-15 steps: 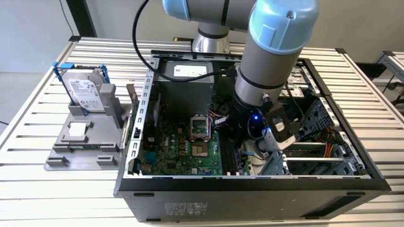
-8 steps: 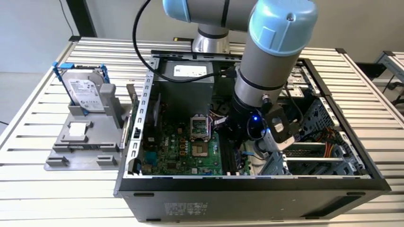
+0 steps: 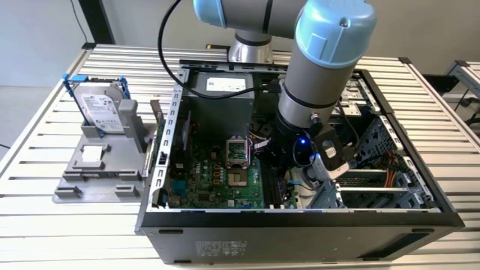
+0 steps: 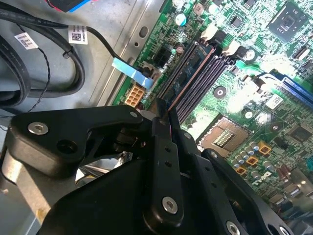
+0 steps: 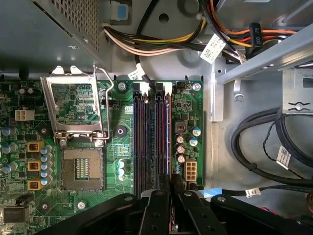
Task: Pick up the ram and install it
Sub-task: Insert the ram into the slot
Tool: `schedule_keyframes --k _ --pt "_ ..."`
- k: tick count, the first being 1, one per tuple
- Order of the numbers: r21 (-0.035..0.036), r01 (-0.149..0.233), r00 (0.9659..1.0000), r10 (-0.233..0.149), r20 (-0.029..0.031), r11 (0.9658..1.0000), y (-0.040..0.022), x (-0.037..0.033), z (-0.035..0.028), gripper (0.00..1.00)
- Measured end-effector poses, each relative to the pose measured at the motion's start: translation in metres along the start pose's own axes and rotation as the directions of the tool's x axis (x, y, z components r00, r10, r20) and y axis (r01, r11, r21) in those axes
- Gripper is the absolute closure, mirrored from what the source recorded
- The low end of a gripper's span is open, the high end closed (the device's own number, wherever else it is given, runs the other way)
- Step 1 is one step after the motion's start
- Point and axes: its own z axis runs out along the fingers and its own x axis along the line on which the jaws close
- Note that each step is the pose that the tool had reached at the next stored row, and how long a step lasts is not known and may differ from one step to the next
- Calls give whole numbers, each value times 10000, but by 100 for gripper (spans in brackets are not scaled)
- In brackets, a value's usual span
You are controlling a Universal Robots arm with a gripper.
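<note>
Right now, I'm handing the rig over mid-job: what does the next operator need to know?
Gripper: down inside the open computer case, fingers shut on the ram.
Ram: edge-on along the outermost of the memory slots, on the side nearest the white power connector.
Done: ram picked up and brought to the slot.
Left: full seating is not confirmed, and the pictures do not show whether the end latches have closed.

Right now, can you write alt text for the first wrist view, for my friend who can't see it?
The black gripper hangs right over the ram, a dark stick standing in the memory slots of a green motherboard. Beside them sits an open processor socket, with bundled cables beyond the board.
</note>
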Motion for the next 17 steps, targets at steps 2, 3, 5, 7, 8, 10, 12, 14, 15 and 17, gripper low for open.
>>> schedule_keyframes --k 2,3,5,7,8,10,12,14,15,17 --pt "-2 -7 10000 7 0 10000 0 0 1 100" --pt "-3 -42 10000 42 1 10000 0 0 1 100" --pt "-2 -147 9999 147 4 9999 0 0 0 100" --pt "2 -171 9999 171 5 9999 0 0 0 100" --pt "0 -172 9999 172 5 9999 0 0 1 100" --pt "-4 -174 9998 174 4 9998 1 -1 2 100" --pt "-8 -174 9998 174 5 9998 4 -1 4 100" --pt "-7 -173 9999 173 5 9999 6 -1 3 100" --pt "-6 -172 9999 172 4 9999 7 -2 3 100" --pt "-6 -171 9999 171 4 9999 8 -2 3 100"
